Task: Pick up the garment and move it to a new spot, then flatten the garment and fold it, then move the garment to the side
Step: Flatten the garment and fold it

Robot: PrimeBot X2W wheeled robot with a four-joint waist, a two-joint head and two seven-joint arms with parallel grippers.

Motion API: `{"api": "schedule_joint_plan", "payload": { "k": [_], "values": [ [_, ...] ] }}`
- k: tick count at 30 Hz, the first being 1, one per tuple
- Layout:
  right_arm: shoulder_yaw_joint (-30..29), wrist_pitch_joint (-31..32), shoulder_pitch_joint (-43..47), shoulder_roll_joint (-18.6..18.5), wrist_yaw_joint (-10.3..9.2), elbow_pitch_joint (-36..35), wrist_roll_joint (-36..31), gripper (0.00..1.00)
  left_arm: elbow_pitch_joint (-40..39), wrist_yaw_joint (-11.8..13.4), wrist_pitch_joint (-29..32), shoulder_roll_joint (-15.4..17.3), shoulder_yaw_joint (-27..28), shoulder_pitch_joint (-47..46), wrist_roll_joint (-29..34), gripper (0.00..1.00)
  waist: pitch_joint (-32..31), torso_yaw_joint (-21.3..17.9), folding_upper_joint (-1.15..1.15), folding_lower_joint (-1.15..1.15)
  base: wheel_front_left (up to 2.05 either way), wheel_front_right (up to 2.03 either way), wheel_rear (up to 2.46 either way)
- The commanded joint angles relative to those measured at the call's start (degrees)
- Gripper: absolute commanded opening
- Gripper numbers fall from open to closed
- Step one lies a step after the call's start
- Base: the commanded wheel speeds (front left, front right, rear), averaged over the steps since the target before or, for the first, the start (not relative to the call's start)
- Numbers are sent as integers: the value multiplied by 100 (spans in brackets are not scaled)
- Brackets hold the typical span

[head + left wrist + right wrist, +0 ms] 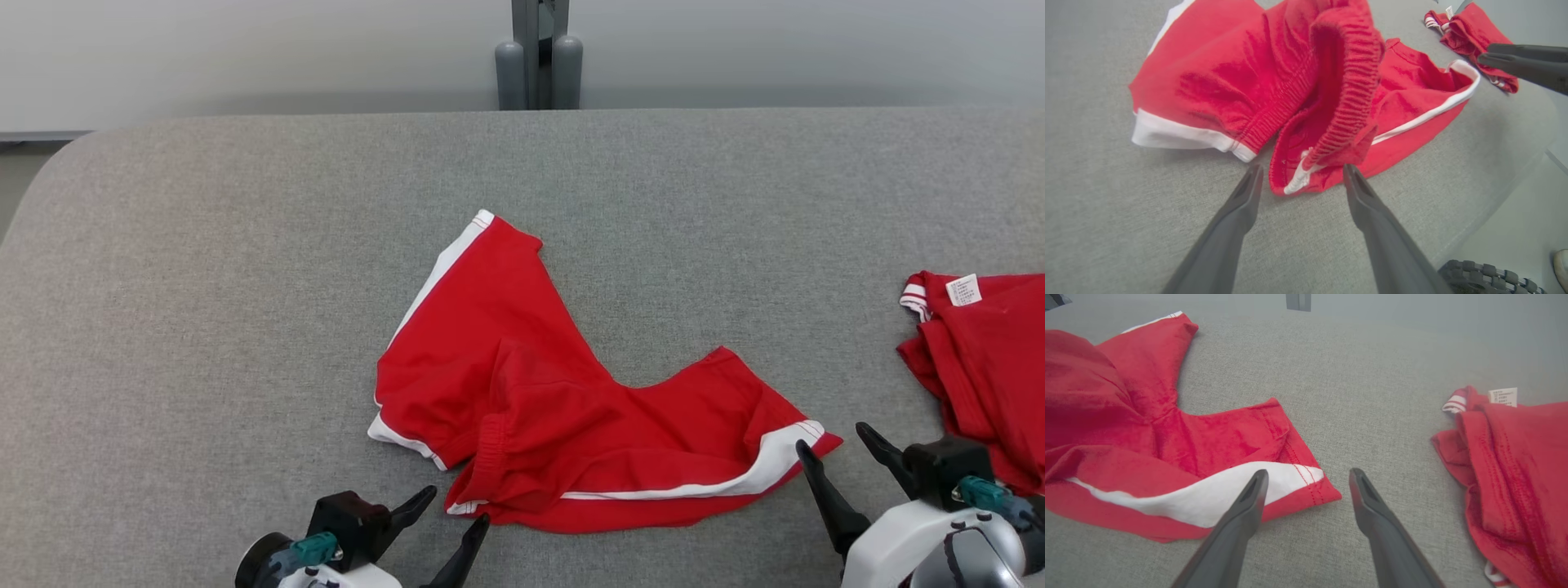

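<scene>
The garment (555, 392) is a pair of red shorts with white side stripes, lying crumpled in the middle of the grey table (204, 286). Its ribbed waistband (1347, 94) bulges up toward the near edge. My left gripper (457, 505) stands open at the garment's near left corner, its fingers either side of the waistband end (1298, 179). My right gripper (833, 437) is open too, just off the garment's right leg hem (1306, 477), with one finger over the white stripe.
A second red garment (980, 359) with a white label (963, 290) lies bunched at the table's right edge. A dark post (539, 57) rises behind the far edge. The near table edge and the floor (1515, 228) show in the left wrist view.
</scene>
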Motion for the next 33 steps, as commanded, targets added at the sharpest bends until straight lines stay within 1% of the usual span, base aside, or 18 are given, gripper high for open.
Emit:
{"api": "schedule_joint_plan", "payload": {
  "k": [1, 7, 8, 10, 11, 12, 13, 14, 15, 16, 17, 21, 28, 30, 33],
  "values": [
    [88, -2, -187, -91, -4, 132, 83, 100, 85, -55, -13, -32, 15, -129, -81, 100, 144, 20, 0, 0, 0, 0, 0],
    [396, -47, -557, -278, -4, 552, 261, 100, 360, -163, -6, -88, -41, -327, -170, 100, 397, 31, 0, 0, 0, 0, 0],
    [443, -41, -600, -301, -4, 607, 292, 100, 401, -172, -30, -79, -37, -371, -139, 99, 431, 33, 0, 0, 0, 0, 0],
    [539, -47, -673, -337, -4, 709, 353, 100, 493, -206, -46, -134, -51, -419, -200, 49, 476, 39, 0, 0, 0, 0, 0],
    [581, -36, -699, -350, -4, 747, 386, 100, 536, -209, -56, -122, -43, -462, -174, 31, 499, 39, 0, 0, 0, 0, 0],
    [581, -36, -699, -350, -4, 747, 386, 100, 536, -209, -56, -122, -43, -462, -174, 31, 499, 39, 0, 0, 0, 0, 0],
    [613, -66, -729, -363, -4, 775, 426, 100, 578, -232, -75, -137, -41, -481, -205, 5, 516, 36, 0, 0, 0, 0, 0],
    [633, -74, -744, -364, -4, 811, 492, 0, 613, -256, -91, -152, -50, -497, -233, 0, 529, 35, 0, 0, 0, 0, 0],
    [662, -6, -733, -378, -4, 865, 539, 0, 638, -248, -92, -133, -58, -531, -200, 0, 539, 32, 0, 0, 0, 0, 0],
    [614, -131, -773, -398, -4, 810, 566, 0, 654, -260, -141, -144, -44, -564, -237, 0, 549, 20, 0, 0, 0, 0, 0],
    [620, -98, -734, -398, -4, 826, 596, 0, 659, -253, -143, -122, -39, -572, -223, 0, 547, 13, 0, 0, 0, 0, 0],
    [459, -320, -611, -332, -4, 584, 646, 0, 497, -178, -232, -68, 50, -613, -203, 0, 516, -14, 0, 0, 0, 0, 0],
    [18, -599, -463, -122, -4, 2, 640, 0, -169, 80, -323, 98, 357, -618, -233, 0, 331, -57, 0, 0, 0, 0, 0],
    [-74, -680, -461, -26, -4, -178, 647, 0, -370, 164, -316, 184, 461, -654, -171, 0, 265, -67, 0, 0, 0, 0, 0],
    [-266, -819, -534, 110, -4, -458, 601, 0, -664, 281, -342, 222, 612, -734, -163, 0, 165, -67, 0, 0, 0, 0, 0]
  ]
}}
